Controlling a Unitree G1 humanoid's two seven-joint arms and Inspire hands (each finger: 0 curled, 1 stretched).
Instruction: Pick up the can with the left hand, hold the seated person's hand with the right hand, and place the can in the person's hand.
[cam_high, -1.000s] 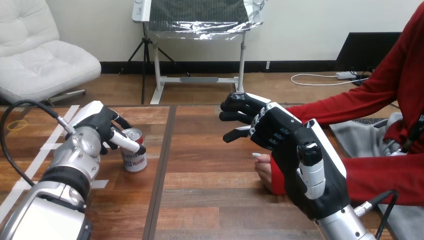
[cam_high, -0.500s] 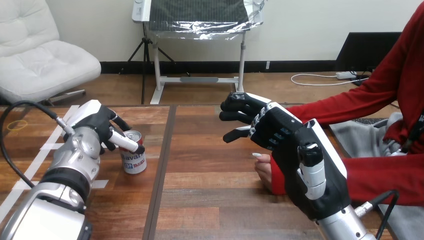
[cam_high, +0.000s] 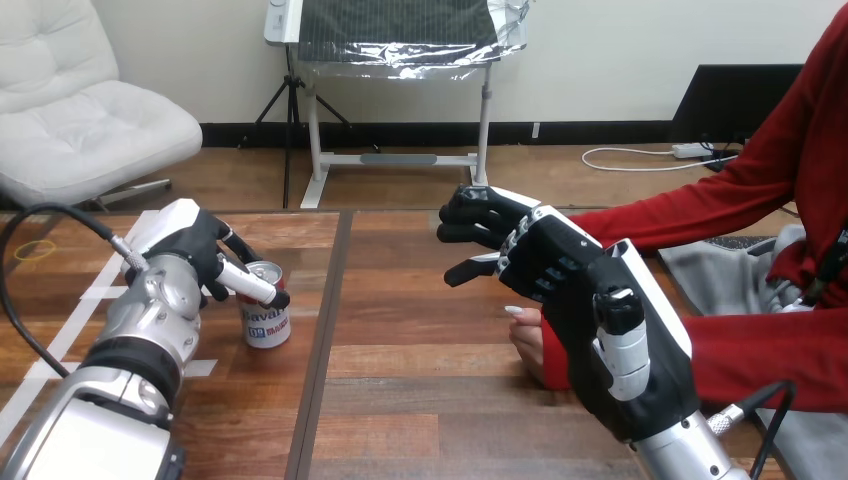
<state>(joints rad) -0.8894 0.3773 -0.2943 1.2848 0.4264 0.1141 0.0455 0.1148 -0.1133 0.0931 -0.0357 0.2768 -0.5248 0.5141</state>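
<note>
A small can (cam_high: 268, 322) with a red and white label stands upright on the wooden table (cam_high: 420, 400) at the left. My left hand (cam_high: 190, 248) is shut on it: the thumb lies across its front near the rim and the fingers curl behind it. My right hand (cam_high: 560, 268) hovers over the table's right half, open, its fingers loosely bent and holding nothing. The person's hand (cam_high: 526, 338) rests on the table just below it, in plain view; the two look apart.
The person's red sleeve (cam_high: 770, 355) runs along the table's right side, and a second red-sleeved arm (cam_high: 690, 222) reaches in behind my right hand. White tape strips (cam_high: 95, 292) mark the table at the left. A dark seam (cam_high: 322, 340) runs down the table beside the can.
My left hand has closed further on the can. My right hand and the person's hand have stayed where they were.
</note>
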